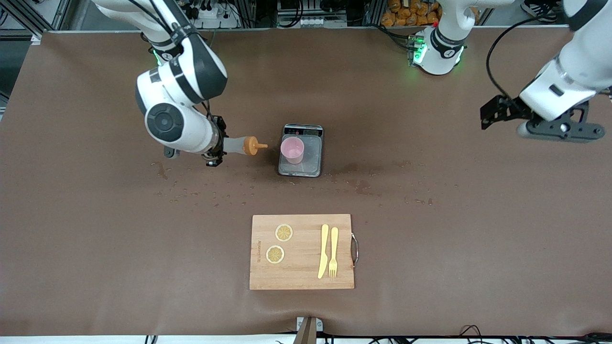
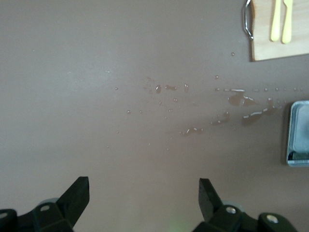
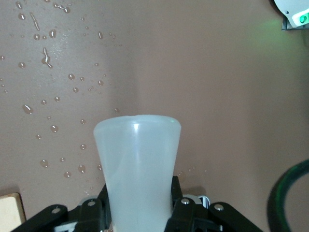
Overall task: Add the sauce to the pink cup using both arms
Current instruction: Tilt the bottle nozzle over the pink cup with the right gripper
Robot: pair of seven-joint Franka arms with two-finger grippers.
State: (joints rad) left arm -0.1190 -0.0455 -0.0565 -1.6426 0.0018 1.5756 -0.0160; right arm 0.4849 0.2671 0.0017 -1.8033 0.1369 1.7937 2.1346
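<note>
Cutting board (image 1: 301, 252); gripper-hidden sauce (image 1: 235, 145) body

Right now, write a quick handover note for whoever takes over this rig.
Right gripper: shut on the sauce bottle, held sideways, orange nozzle pointing toward the pink cup.
Left gripper: open, empty, moving above the left arm's end of the table.
Pink cup stands on the grey scale.
Done: bottle picked up.
Left: bring the nozzle over the cup and squeeze; no sauce visible in it yet.
</note>
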